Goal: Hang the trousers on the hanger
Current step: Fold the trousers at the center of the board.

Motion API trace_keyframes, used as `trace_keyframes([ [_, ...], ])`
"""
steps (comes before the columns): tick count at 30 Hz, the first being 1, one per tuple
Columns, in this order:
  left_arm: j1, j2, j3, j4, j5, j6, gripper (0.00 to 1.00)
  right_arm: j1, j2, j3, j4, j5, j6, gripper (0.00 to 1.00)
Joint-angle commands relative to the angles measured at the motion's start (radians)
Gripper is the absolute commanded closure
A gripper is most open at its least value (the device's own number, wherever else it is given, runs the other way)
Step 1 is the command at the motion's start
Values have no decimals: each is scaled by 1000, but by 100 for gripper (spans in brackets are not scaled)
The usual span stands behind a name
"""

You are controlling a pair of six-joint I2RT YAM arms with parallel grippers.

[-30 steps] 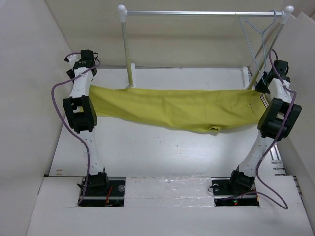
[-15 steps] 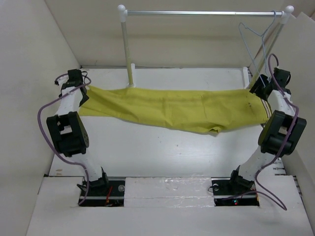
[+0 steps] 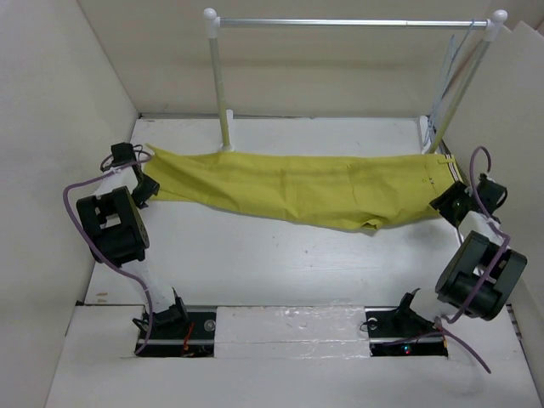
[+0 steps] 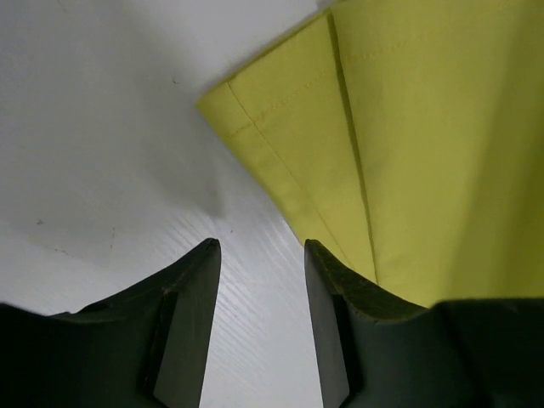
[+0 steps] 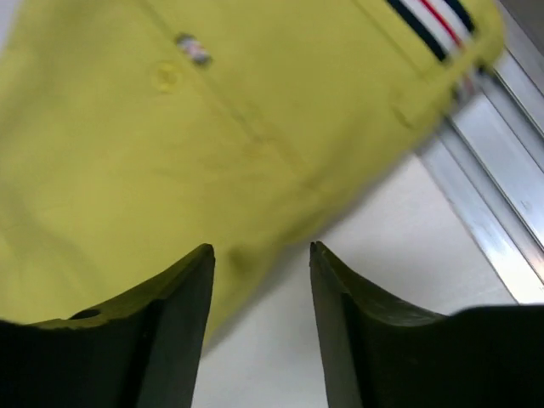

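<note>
The mustard-yellow trousers [image 3: 297, 189] lie stretched flat across the table, leg hems at the left and striped waistband [image 3: 442, 174] at the right. My left gripper [image 3: 144, 189] is open and empty beside the leg hems; in the left wrist view [image 4: 259, 246] its jaws stand over bare table, with the hem [image 4: 280, 144] just ahead. My right gripper [image 3: 449, 204] is open and empty at the waist end; in the right wrist view [image 5: 261, 248] the trousers [image 5: 170, 153] and striped waistband [image 5: 433, 21] lie ahead. The pale hanger [image 3: 452, 64] shows only as a faint blur at the rail's right end.
A white-posted rail with a metal bar [image 3: 348, 23] stands at the back; its left post [image 3: 219, 85] meets the table just behind the trousers. Its metal base strip [image 5: 489, 212] runs beside the waistband. Walls close in the left and right sides.
The right gripper has let go of the hanger, and both grippers have drawn back toward the near side. The trousers now lie flat on the table. The hanger has blurred from sharp.
</note>
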Motion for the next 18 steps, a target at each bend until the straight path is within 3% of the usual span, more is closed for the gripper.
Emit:
trace_keyframes([
  [1, -1, 8, -24, 28, 11, -13, 61, -99, 33, -87, 163, -123, 71, 43],
  [4, -1, 39, -27, 38, 3, -11, 64, -142, 115, -113, 223, -177, 63, 42],
  [11, -1, 110, -12, 45, -14, -28, 82, -115, 325, -67, 415, -246, 148, 38],
  [13, -1, 116, -10, 50, -42, -27, 96, -84, 334, -30, 381, -234, 148, 42],
  [15, -1, 125, 5, 36, -72, -17, 100, -84, 333, -27, 372, -208, 149, 67],
  [16, -1, 142, 17, 25, -88, -17, 100, -75, 331, -24, 361, -203, 149, 92],
  [18, -1, 149, 34, -1, -124, -14, 100, -75, 315, -15, 303, -189, 136, 100],
])
